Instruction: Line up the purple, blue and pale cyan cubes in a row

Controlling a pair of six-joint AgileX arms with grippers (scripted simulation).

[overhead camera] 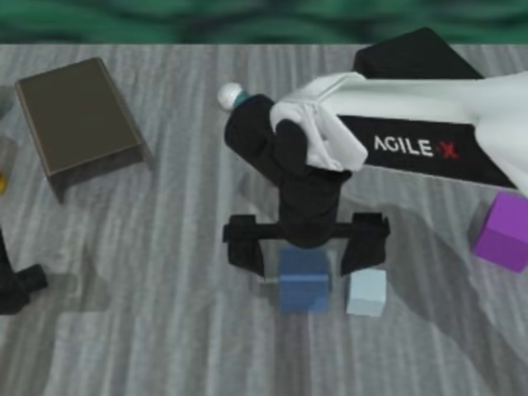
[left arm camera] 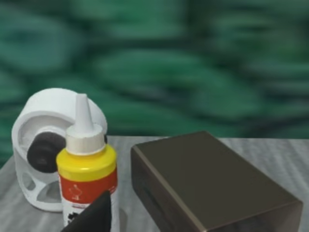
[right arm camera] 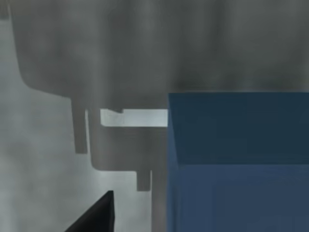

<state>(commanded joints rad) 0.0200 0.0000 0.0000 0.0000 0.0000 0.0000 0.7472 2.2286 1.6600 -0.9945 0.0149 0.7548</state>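
Note:
The blue cube (overhead camera: 304, 280) sits on the table near the front middle, and it fills one side of the right wrist view (right arm camera: 236, 159). My right gripper (overhead camera: 304, 247) hovers just over and behind it, open wide, its fingers (overhead camera: 245, 247) spread to either side of the cube without touching it. One dark fingertip (right arm camera: 99, 215) shows in the right wrist view, apart from the cube. The small pale cyan cube (overhead camera: 366, 293) stands right beside the blue one, close under the other finger. The purple cube (overhead camera: 503, 231) rests far off at the right edge. My left gripper (overhead camera: 16, 285) is parked at the left edge.
A brown box (overhead camera: 78, 115) (left arm camera: 212, 183) lies at the back left. A microphone (overhead camera: 231, 96) pokes out from under the right arm. In the left wrist view, a yellow bottle (left arm camera: 87, 179) and a white holder (left arm camera: 38, 145) stand beside the box.

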